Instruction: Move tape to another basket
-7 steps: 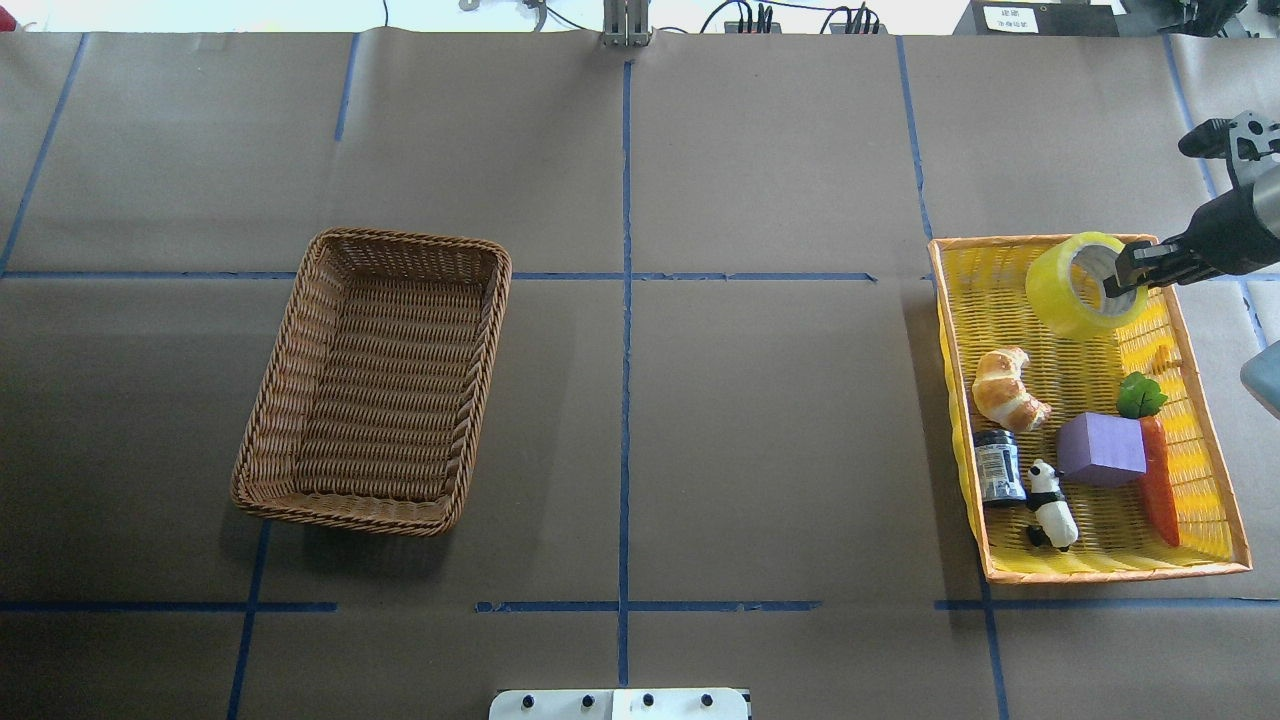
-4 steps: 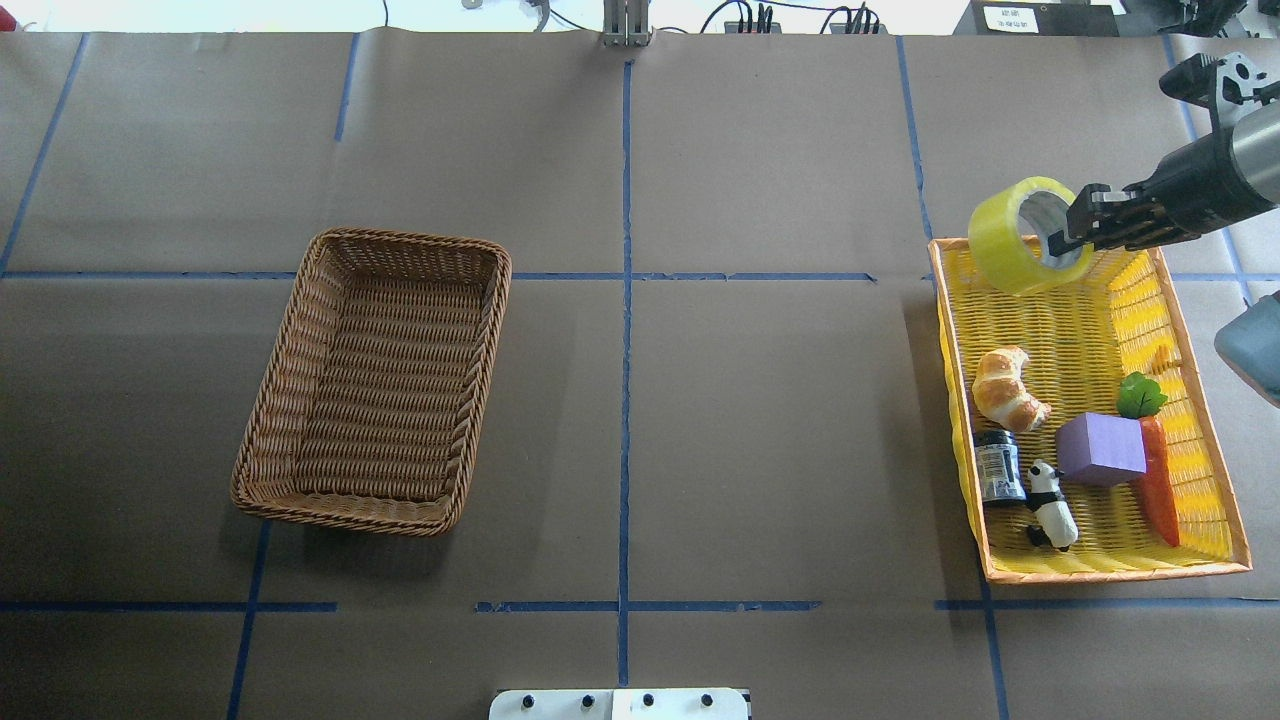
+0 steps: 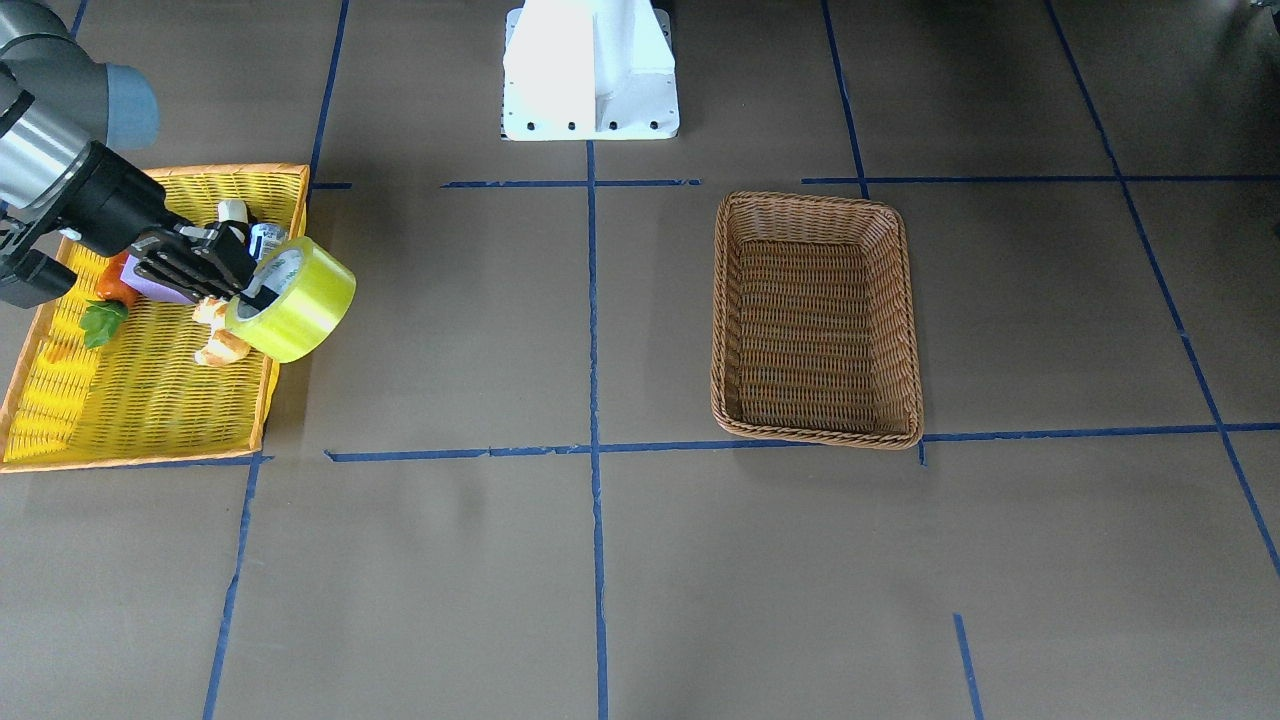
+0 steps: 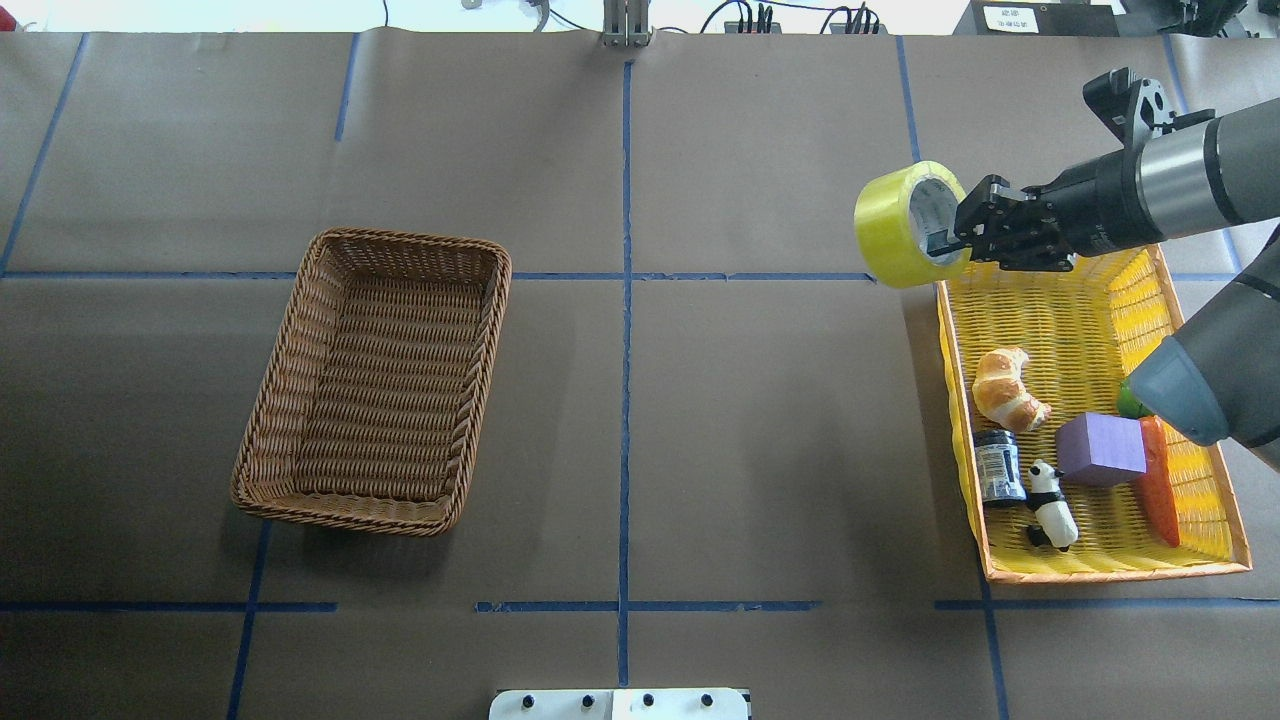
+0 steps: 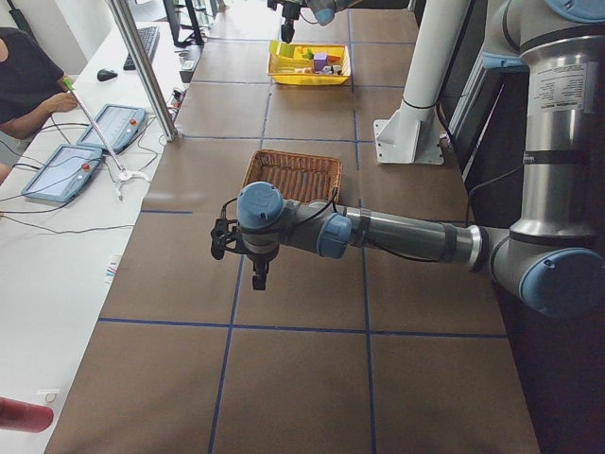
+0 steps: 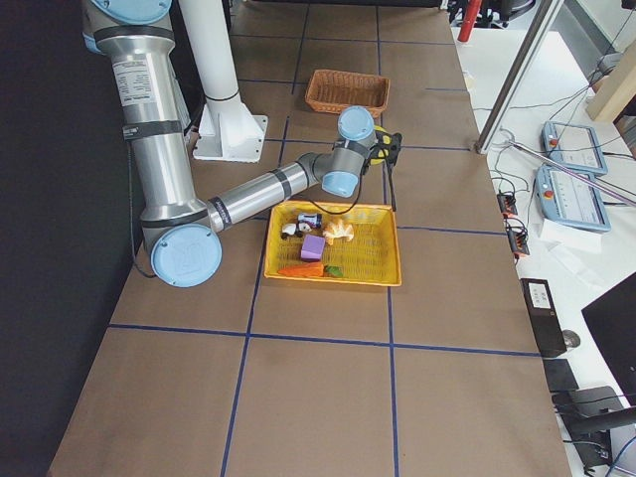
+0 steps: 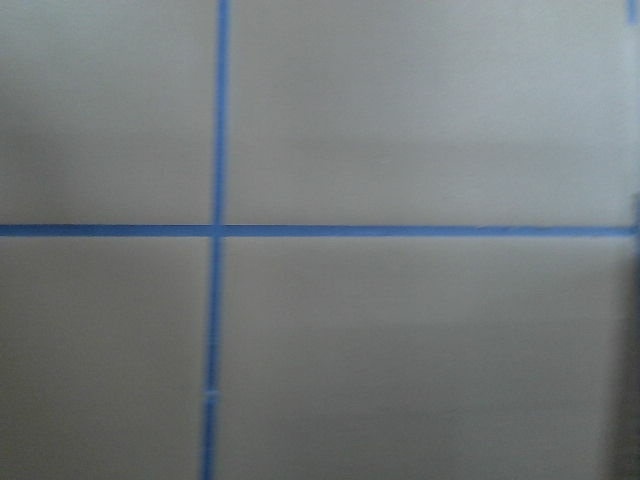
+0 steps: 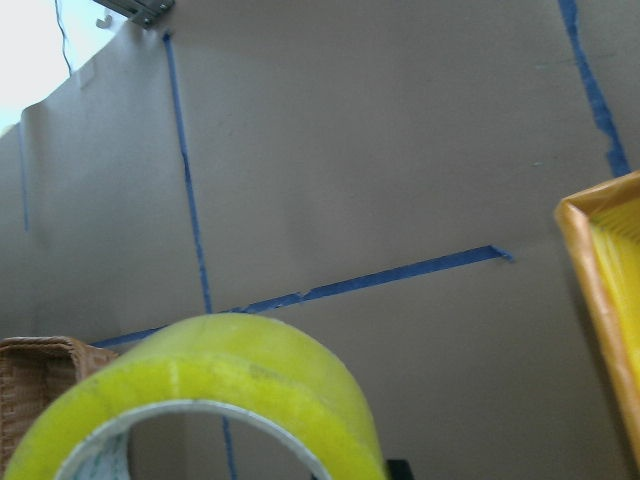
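Observation:
My right gripper [image 4: 950,240] is shut on the rim of the yellow tape roll [image 4: 890,235] and holds it in the air over the far left corner of the yellow basket [image 4: 1110,572]. In the front view the gripper [image 3: 250,290] holds the tape [image 3: 300,300] just past the yellow basket's edge. The tape [image 8: 230,380] fills the bottom of the right wrist view. The empty brown wicker basket [image 4: 400,240] stands far to the left. My left gripper [image 5: 257,274] shows only in the exterior left view, hanging over the table before the wicker basket [image 5: 293,175]; I cannot tell whether it is open or shut.
The yellow basket [image 3: 130,460] holds a croissant [image 4: 1010,388], a purple block [image 4: 1100,450], a carrot [image 4: 1160,490], a panda figure [image 4: 1050,505] and a small jar [image 4: 997,465]. Brown paper with blue tape lines lies between the two baskets.
My right gripper has lifted the tape out of the yellow basket and carried it up and to the left, past the basket's far left corner.

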